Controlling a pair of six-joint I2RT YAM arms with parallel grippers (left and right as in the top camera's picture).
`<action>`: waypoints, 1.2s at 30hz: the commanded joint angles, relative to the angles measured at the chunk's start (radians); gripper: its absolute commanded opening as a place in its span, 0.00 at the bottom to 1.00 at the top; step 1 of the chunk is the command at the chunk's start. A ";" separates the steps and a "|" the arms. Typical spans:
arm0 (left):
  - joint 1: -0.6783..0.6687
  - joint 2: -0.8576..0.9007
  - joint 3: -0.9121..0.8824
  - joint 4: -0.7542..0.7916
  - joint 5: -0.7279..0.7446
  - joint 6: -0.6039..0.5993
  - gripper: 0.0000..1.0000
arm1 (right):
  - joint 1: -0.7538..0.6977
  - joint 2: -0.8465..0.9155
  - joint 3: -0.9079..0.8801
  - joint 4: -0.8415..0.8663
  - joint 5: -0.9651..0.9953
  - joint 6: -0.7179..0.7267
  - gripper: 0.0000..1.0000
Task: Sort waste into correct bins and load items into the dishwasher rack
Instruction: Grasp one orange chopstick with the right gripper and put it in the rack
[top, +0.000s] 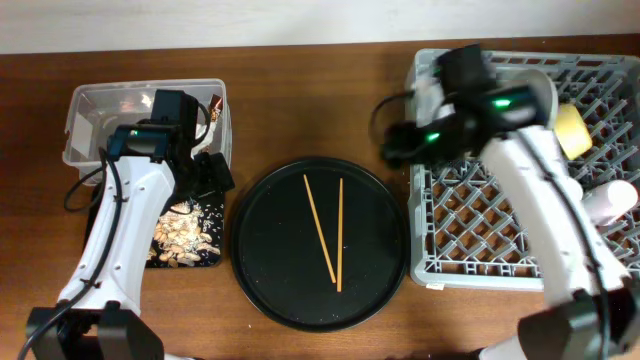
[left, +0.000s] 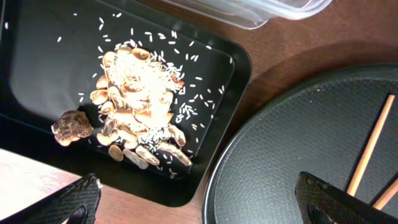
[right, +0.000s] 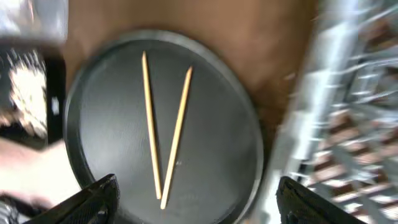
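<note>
- Two grippers are in view, each with its jaws spread wide and nothing between them.
- The left gripper (left: 198, 185) hangs over the 1 o'clock end of the shallow black tray (left: 231, 68). Its fingers (left: 71, 200) are far apart and clear of everything.
- The food scraps (left: 140, 106) lie heaped in that tray, with small white grains scattered around them. A brown lump (left: 70, 127) sits at 8 o'clock of the heap.
- The clear tub (top: 95, 120) stands just beside the shallow black tray, at its 12 o'clock.
- The round black tray (top: 280, 260) sits mid-table, at 3 o'clock of the shallow one. Two wooden chopsticks (top: 320, 230) lie on it in a V, their ends nearly meeting toward 6 o'clock.
- The right gripper (right: 198, 183) hangs open near the 10 o'clock corner of the dishwasher rack (top: 470, 225), beside the round black tray. Its wrist view is blurred.
- The dishwasher rack stands at 3 o'clock of the round black tray.
- The yellow item (top: 572, 130) rests in the rack toward 2 o'clock.
- A pale item (top: 612, 200) lies at the rack's 3 o'clock edge. It is possibly a cup, but the arm partly hides it.
</note>
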 joint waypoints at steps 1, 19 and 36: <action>0.003 -0.020 0.004 -0.029 -0.047 -0.008 0.99 | 0.121 0.068 -0.088 0.024 -0.023 0.038 0.82; 0.003 -0.019 0.003 -0.043 -0.052 -0.009 0.99 | 0.390 0.393 -0.189 0.168 0.222 0.431 0.64; 0.003 -0.019 0.003 -0.046 -0.052 -0.008 0.99 | 0.290 0.166 -0.138 0.051 0.249 0.257 0.04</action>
